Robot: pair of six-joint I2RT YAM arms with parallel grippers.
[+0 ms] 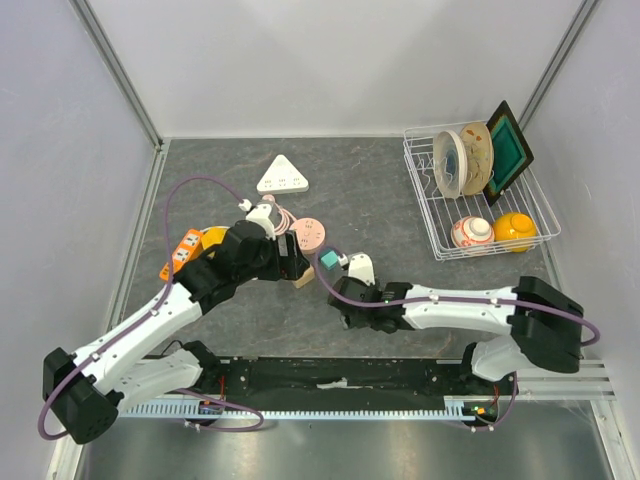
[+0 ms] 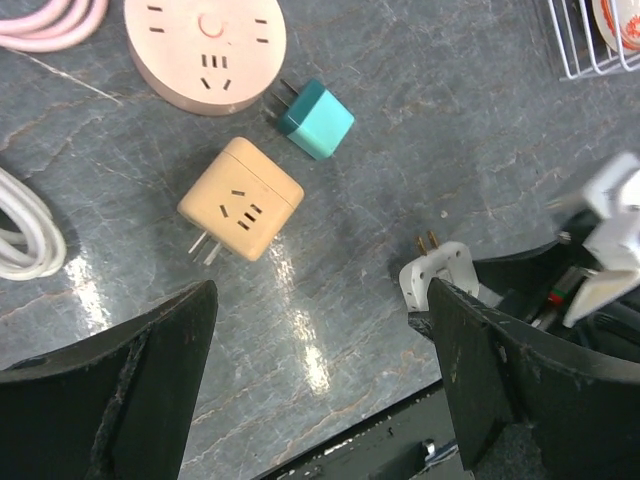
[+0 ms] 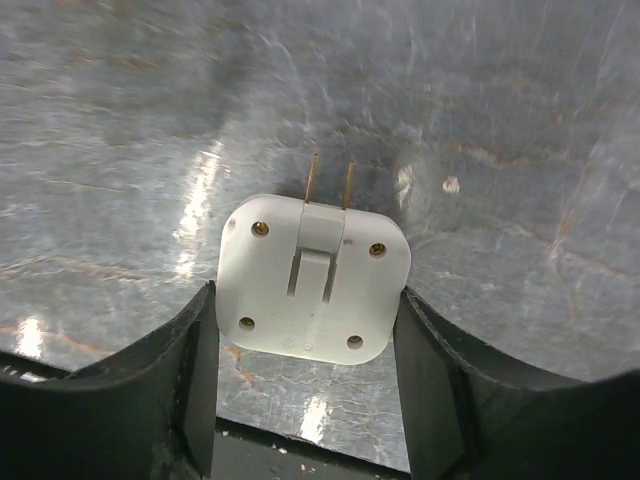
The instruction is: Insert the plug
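A white two-prong plug (image 3: pixel 312 278) is held over the grey table, prongs pointing away. My right gripper (image 3: pixel 305 305) is shut on it, with a finger against each side. In the top view the plug (image 1: pixel 360 268) is in front of a teal adapter (image 1: pixel 328 260). My left gripper (image 2: pixel 320 380) hovers open over bare table with nothing between its fingers. Ahead of it are a tan cube adapter (image 2: pixel 241 198), the teal adapter (image 2: pixel 316 120) and a round pink socket strip (image 2: pixel 205 45). The white plug (image 2: pixel 440 272) shows beside the left gripper's right finger.
A white triangular socket strip (image 1: pixel 283 176) lies at the back. An orange strip (image 1: pixel 182 252) sits by the left arm. Pink and white cables (image 2: pixel 25 230) coil at the left. A wire dish rack (image 1: pixel 425 190) with plates and bowls stands at the right.
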